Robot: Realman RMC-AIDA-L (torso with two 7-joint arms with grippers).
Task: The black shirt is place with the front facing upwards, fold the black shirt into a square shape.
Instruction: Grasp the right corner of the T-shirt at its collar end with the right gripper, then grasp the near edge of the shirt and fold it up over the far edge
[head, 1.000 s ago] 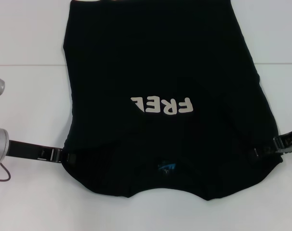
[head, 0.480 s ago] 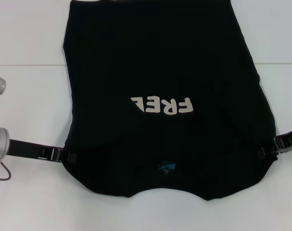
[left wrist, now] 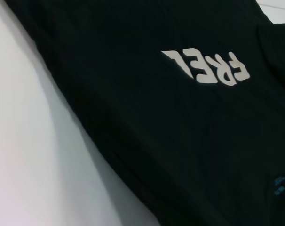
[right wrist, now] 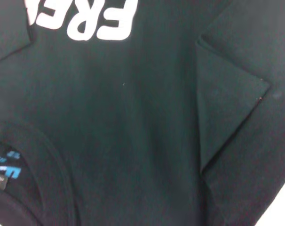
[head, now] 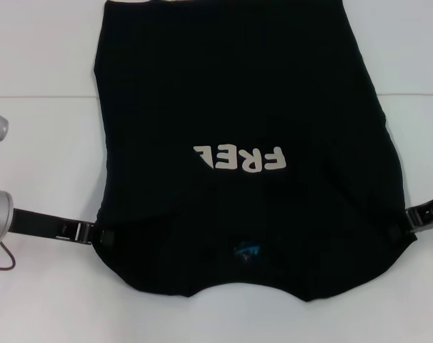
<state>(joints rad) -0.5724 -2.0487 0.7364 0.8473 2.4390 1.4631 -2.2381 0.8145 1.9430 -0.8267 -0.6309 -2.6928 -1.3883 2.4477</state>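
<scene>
The large black short-sleeved cloth T-shirt [head: 238,107] lies spread on the white table [head: 45,143], front upwards, collar at the near edge and hem at the far edge. At the near edge, the small blue neck label [head: 245,251] sits inside the collar opening. Both sleeves are folded inwards over the body; the right wrist view shows one folded sleeve flap [right wrist: 227,108] lying flat on the chest cloth.

The left gripper [head: 95,234] reaches in from the left and meets the near left corner of the shirt; its finger ends disappear against the black cloth, so their opening cannot be told. The right gripper [head: 411,219] sits at the near right corner, touching the shirt's edge; its finger state cannot be told either.

Farther on, cream block letters [head: 239,157] reading "FREE" upside down cross the chest, the last letter partly covered by a fold. A thin dark red cable [head: 3,259] lies on the table near the left arm
</scene>
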